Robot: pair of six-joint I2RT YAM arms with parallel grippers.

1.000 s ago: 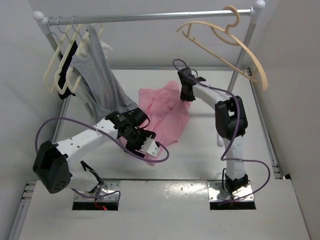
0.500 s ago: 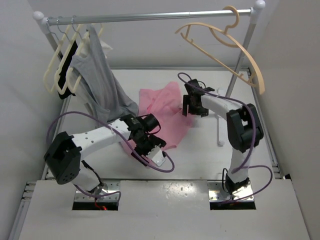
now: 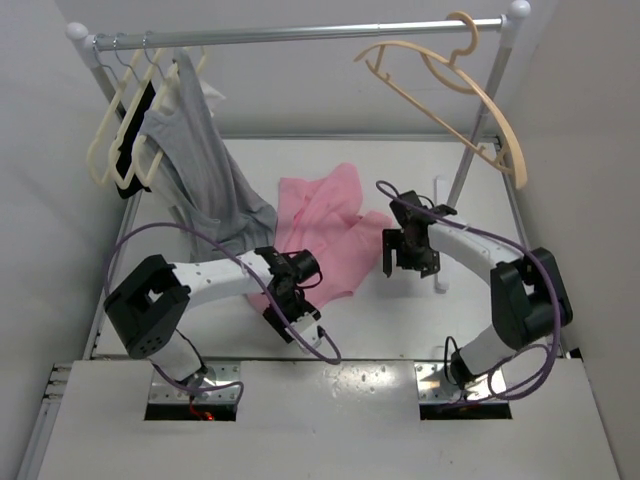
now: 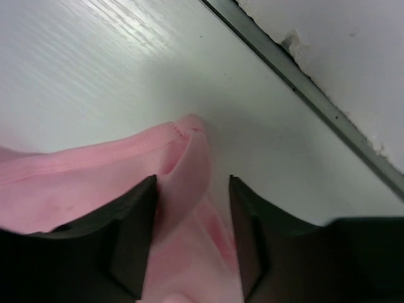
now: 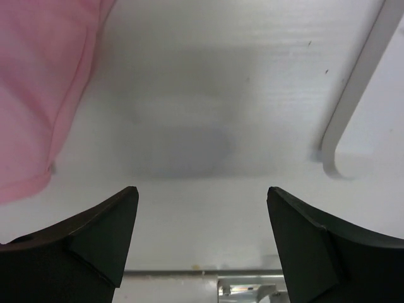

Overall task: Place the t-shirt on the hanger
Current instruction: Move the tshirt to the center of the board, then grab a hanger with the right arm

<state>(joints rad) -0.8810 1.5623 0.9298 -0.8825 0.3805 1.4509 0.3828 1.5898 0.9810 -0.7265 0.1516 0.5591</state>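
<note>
While the left gripper (image 4: 192, 183) sits low over the table (image 4: 95, 76), we note its fingers half open around a fold of the t-shirt (image 3: 325, 220). Pink cloth stands between them by the left finger, with open space between it and the right finger. A stitched hem corner lies just ahead of the fingertips. From overhead, the rest of the shirt lies crumpled on the table beyond this gripper, spreading away from it toward the far side.

We record the right gripper (image 5: 201, 190) as spread wide with nothing between its fingers, only bare table below. The shirt's edge lies ahead and to the left of its left finger, near but apart. A white rack foot (image 5: 353, 113) lies ahead on its right.

The hanger (image 3: 470, 100) hangs by its hook from the rail (image 3: 300, 35), above and beyond the right gripper, well apart from both grippers and from the shirt.
</note>
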